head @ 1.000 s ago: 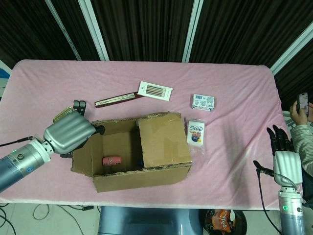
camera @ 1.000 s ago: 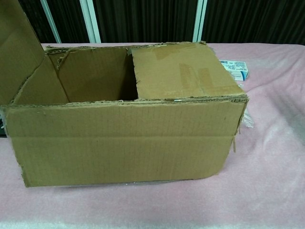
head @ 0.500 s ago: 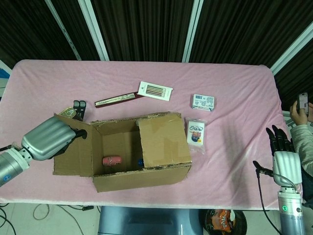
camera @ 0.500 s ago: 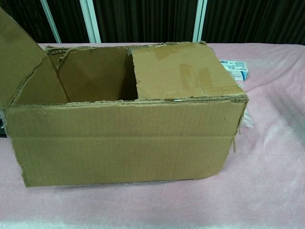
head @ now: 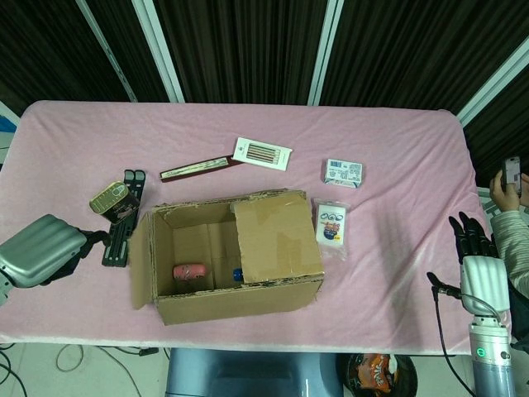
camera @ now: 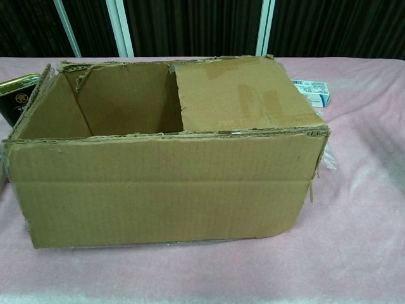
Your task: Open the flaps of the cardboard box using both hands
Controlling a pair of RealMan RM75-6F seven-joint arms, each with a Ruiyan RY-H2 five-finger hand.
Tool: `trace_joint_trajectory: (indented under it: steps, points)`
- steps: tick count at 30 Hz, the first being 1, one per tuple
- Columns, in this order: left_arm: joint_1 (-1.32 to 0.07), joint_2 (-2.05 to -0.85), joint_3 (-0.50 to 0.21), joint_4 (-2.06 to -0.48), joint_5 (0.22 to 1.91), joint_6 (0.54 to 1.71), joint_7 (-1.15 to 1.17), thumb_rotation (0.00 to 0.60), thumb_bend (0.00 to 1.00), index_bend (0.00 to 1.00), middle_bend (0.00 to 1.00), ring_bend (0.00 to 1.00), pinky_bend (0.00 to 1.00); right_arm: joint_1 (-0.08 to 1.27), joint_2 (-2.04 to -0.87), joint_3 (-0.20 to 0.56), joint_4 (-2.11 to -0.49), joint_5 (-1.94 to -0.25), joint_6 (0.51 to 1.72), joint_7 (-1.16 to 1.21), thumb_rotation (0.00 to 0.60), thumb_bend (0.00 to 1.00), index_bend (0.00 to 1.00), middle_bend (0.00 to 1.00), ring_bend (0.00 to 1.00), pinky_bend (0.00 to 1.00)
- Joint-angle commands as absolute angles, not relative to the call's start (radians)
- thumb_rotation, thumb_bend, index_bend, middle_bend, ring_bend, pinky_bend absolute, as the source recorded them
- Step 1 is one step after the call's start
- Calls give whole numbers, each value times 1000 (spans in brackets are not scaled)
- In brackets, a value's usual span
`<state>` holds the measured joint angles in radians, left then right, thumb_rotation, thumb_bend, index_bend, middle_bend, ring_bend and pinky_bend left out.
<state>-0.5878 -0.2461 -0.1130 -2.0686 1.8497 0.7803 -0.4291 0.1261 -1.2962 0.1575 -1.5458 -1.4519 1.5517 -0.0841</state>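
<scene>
While the cardboard box [head: 225, 256] sits near the front middle of the pink bench [head: 397, 149], its left flap [head: 141, 258] hangs folded down outside the wall and its right flap [head: 277, 238] lies closed over half the opening, with a red can [head: 191, 271] lying on the box floor. My left hand [head: 41, 251] hovers apart from the box at the bench's left edge, holding nothing, though I cannot tell how its fingers lie behind the silver back. My right hand [head: 477, 252] is held level, pointing forward, well off to the right, fingers spread and empty, and a tin [head: 113, 197], a white packet [head: 331, 223] and a small blue-and-white box [head: 343, 171] lie around the cardboard box.
</scene>
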Motion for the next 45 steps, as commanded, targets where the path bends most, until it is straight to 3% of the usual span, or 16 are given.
trace_joint_trajectory:
  steps: [1,5,9,18,27,31,37,45]
  points:
    - [-517,-305,-97,-2049,1777,889,-384,600,651,247,431,504,570,126,-1295,157,-1547,-1452,1551,-84,600,171,0,0,0,219]
    - [-382,-457,-82,-2052,1642,1113,-161,600,271,140,203,230,322,128,-1292,157,-1552,-1455,1548,-86,600,172,0,0,0,219]
    - [-276,-634,-67,-2045,1587,1295,38,600,131,51,42,64,142,132,-1284,154,-1568,-1459,1540,-102,600,172,0,0,0,219]
    - [-150,-916,-42,-1912,1537,1487,176,600,122,3,0,23,89,164,-1241,168,-1643,-1491,1517,-110,600,171,0,0,0,219]
    - [-121,-1009,-48,-1813,1530,1536,76,600,122,0,0,23,90,283,-1150,243,-1729,-1551,1430,-92,600,197,0,0,0,219]
    - [-121,-1010,-49,-1798,1532,1533,45,600,122,0,0,23,90,392,-1104,312,-1774,-1579,1347,-70,600,359,4,12,1,220]
    - [-121,-1003,-54,-1794,1515,1519,-3,600,123,0,0,23,91,574,-1080,386,-1818,-1603,1188,-75,600,617,174,151,81,230]
    - [-124,-1006,-57,-1781,1506,1503,-10,600,123,0,0,23,93,775,-1119,385,-1843,-1615,976,-140,600,684,230,205,93,230]
